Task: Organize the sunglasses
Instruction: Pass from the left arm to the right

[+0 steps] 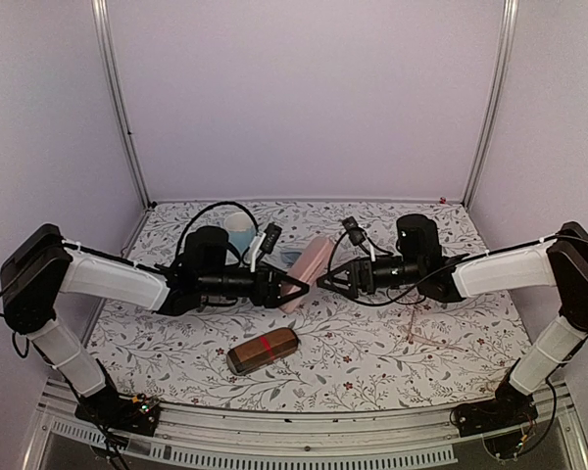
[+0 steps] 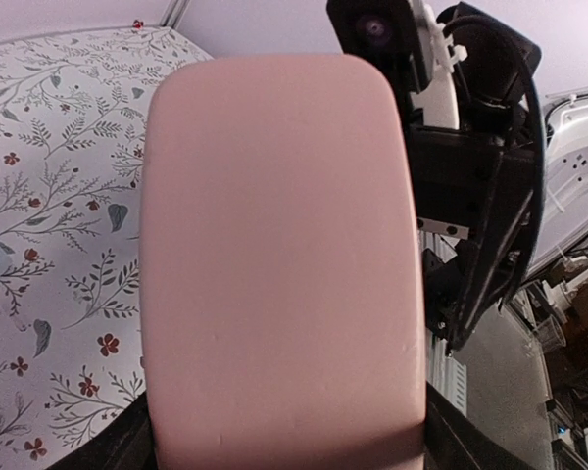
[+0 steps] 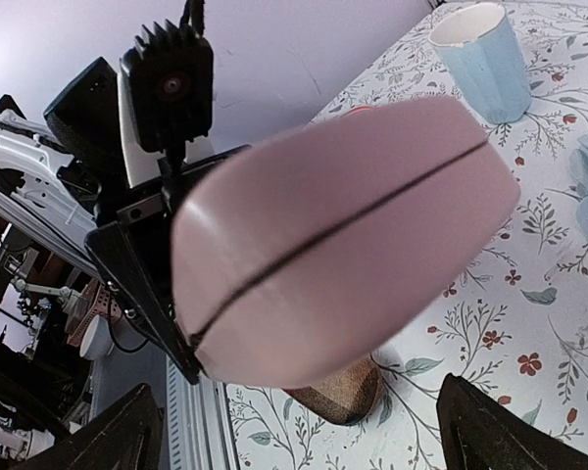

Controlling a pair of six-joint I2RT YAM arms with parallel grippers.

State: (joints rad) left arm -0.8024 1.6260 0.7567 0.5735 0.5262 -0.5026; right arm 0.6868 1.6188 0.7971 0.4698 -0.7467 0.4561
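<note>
My left gripper (image 1: 299, 287) holds the pink glasses case (image 2: 279, 255) up off the table (image 1: 372, 362), near the middle of the workspace. Its dark fingers (image 2: 127, 446) sit against both sides of the case at one end. From the right wrist camera I see a dark seam running the length of the case. The two halves meet along it, so the case is closed and I cannot tell what is inside.

My right gripper (image 1: 323, 281) faces the other end of the case with its jaws spread wide. Its fingertips (image 3: 108, 431) stand clear of the pink shell and grip nothing.

The brown case with the red band (image 1: 263, 350) lies closed on the floral cloth, nearer my bases and apart from both arms. A pale blue cup (image 3: 480, 59) stands upright farther back, and I cannot see into it.

The only sunglasses (image 1: 433, 338) I can make out are a faint thin frame lying on the cloth under my right forearm, outside any case. It is too faint to say which pair it is.
</note>
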